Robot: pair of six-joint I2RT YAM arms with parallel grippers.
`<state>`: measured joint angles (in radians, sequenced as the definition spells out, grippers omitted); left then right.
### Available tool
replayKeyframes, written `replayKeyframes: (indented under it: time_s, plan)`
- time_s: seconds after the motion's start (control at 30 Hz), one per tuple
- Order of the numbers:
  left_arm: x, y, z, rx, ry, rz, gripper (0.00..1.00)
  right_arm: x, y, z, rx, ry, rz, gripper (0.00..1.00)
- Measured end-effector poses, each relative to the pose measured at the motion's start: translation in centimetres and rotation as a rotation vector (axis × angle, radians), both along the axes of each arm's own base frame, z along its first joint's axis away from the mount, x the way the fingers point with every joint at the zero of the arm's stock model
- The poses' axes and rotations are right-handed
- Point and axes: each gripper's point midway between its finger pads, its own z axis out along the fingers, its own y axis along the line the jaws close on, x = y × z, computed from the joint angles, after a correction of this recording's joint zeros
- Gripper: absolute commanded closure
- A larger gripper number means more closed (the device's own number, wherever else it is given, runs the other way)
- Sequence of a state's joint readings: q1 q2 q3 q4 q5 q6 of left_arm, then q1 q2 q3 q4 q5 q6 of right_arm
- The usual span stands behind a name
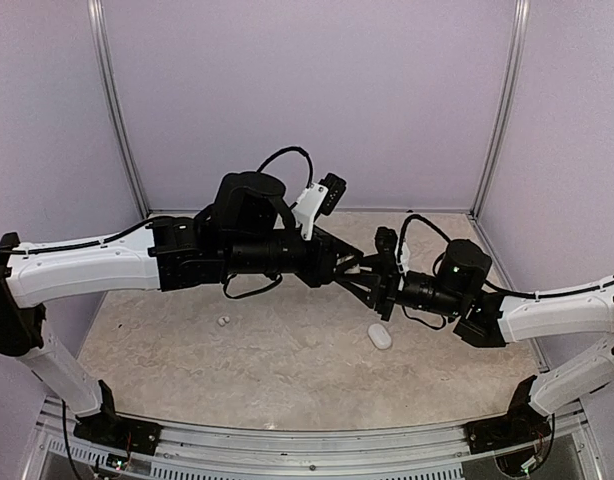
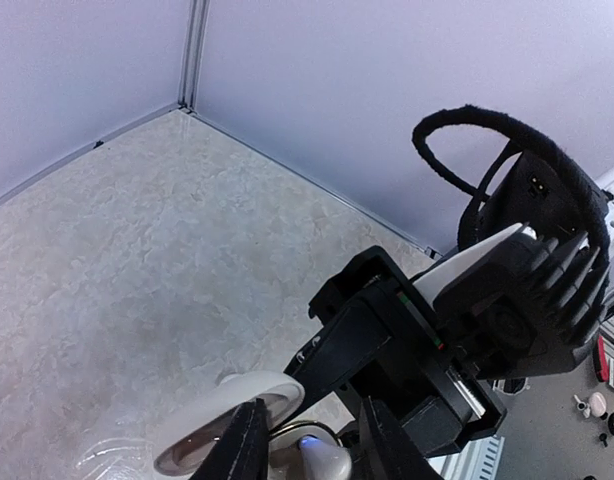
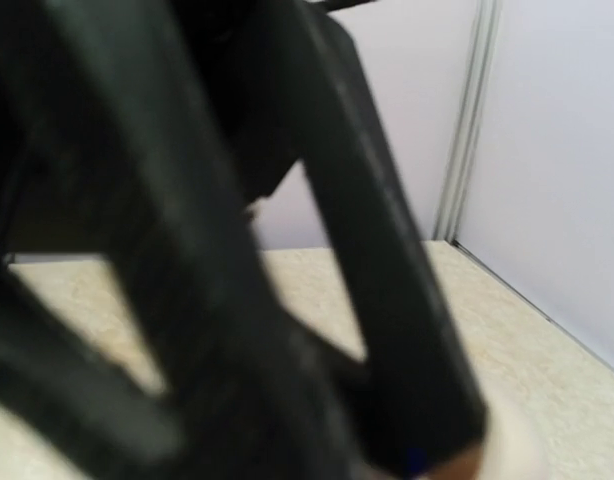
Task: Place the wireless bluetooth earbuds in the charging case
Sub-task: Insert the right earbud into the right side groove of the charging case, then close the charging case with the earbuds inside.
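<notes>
Left wall: pale lilac panel (image 1: pixel 47 120), plain, with a metal post (image 1: pixel 115 110) at its corner.
My left arm: white link (image 1: pixel 77 272) reaching in from the left, black toward the wrist, held above the table.
Earbud: one tiny whitish earbud (image 1: pixel 223 321) lies alone on the table, below my left forearm and well apart from the case.
Table: beige marbled table (image 1: pixel 287 370) with a ribbed metal rail (image 1: pixel 307 445) along its near edge.
Back wall: the same lilac (image 1: pixel 307 90), bare.
My left gripper: left gripper (image 2: pixel 317 445) has its fingers parted partway. They stand either side of the case, and I cannot tell whether they touch it.
Charging case: charging case (image 2: pixel 227 420) is up off the table at the middle, where my two grippers meet. It is open, with its round white lid tipped to the left.
Blue light: a small blue light (image 2: pixel 307 441) glows on the white piece between my left fingers.
My right gripper: right gripper (image 1: pixel 375 285) is closed tight on the case from the right. Its own camera gives dark blur, with table and walls beyond.
Pebble: a plain white oval pebble (image 1: pixel 379 337) lies on the table just below the grippers.
Right post: metal post (image 1: pixel 499 110), with lilac wall beyond it.
Writing: a red patch (image 2: pixel 599 358) on my right arm is too small to read.
</notes>
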<state>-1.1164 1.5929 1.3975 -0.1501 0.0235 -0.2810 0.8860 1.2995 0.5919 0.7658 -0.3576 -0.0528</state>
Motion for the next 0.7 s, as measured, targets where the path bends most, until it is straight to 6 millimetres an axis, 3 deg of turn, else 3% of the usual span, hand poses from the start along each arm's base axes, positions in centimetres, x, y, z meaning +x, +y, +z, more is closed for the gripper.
replayKeyframes:
  time_s: [0.4,0.7]
  plan:
    - [-0.1,3.5,2.7,-0.058,-0.108,0.054,0.61,-1.6,0.4,2.0,0.074,-0.029,0.076,1.00]
    - [-0.9,5.7,3.0,-0.103,-0.155,0.056,0.54,-2.6,0.7,2.5,0.091,-0.045,0.124,1.00]
